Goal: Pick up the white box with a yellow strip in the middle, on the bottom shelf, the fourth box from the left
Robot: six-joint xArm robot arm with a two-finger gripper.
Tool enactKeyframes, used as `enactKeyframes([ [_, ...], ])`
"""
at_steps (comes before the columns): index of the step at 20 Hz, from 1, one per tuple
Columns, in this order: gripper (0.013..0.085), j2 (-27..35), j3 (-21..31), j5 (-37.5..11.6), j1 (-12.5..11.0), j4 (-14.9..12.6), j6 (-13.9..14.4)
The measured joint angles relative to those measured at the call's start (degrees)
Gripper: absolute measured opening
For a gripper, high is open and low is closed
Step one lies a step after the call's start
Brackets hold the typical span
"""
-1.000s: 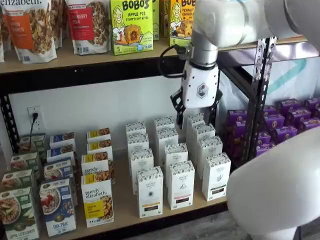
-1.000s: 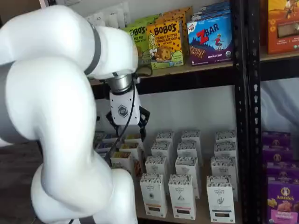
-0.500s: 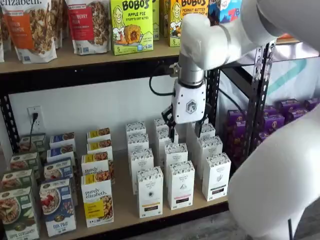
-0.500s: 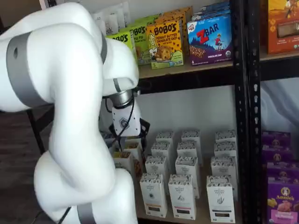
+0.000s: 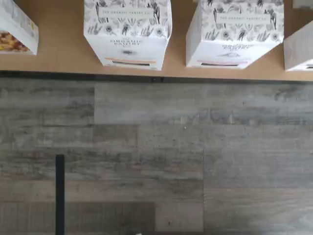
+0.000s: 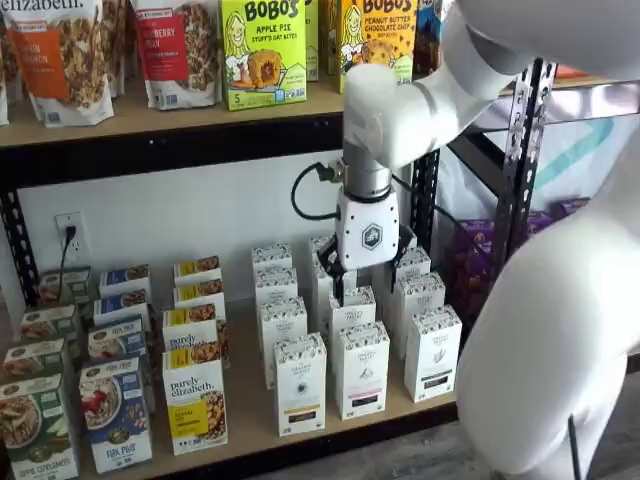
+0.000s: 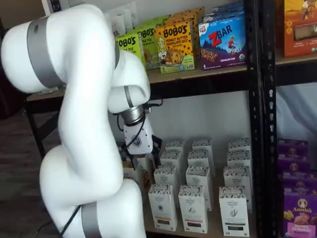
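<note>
The white box with a yellow strip (image 6: 300, 385) stands at the front of the bottom shelf (image 6: 250, 405), to the right of the "purely elizabeth" box (image 6: 195, 405). It also shows in a shelf view (image 7: 163, 207) and in the wrist view (image 5: 127, 34), at the board's edge (image 5: 58, 61). My gripper (image 6: 362, 283) hangs pointing down over the rows of white cartons, behind and to the right of that box and above it. Its black fingers (image 6: 328, 272) stand apart with nothing between them. In a shelf view (image 7: 147, 154) the arm hides little of the gripper.
More white cartons (image 6: 361, 368) stand in rows beside and behind the target. Cereal boxes (image 6: 115, 415) fill the shelf's left side. Bobo's boxes (image 6: 262, 50) sit on the upper shelf. A black upright (image 6: 520, 160) and purple boxes (image 7: 301, 210) are at the right. The wrist view shows grey plank floor (image 5: 156, 156).
The gripper has moved down and to the left, from under the upper shelf to just over the white cartons. The boxes have not moved.
</note>
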Motion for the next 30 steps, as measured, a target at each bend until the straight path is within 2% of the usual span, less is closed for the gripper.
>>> enactKeyframes([
  [2,0.0850,1.75,-0.31,-1.17,-0.43,0.67,-0.88],
  [7,0.0850,4.42,0.54,-7.06,-1.74,6.92,-6.89],
  [11,0.0850,8.02,-0.01,-10.24,-2.21,9.19,-9.32],
  [16,0.0850,11.87,-0.61,-14.16,-2.21,9.83,-10.10],
  [21,0.0850,16.14,-1.87,-18.59,-1.71,11.92,-11.74],
  [26,0.0850,21.96,-5.10,-20.73,-1.39,10.78,-10.55],
  [30,0.0850,26.08,-7.35,-22.75,-0.97,11.77,-11.16],
])
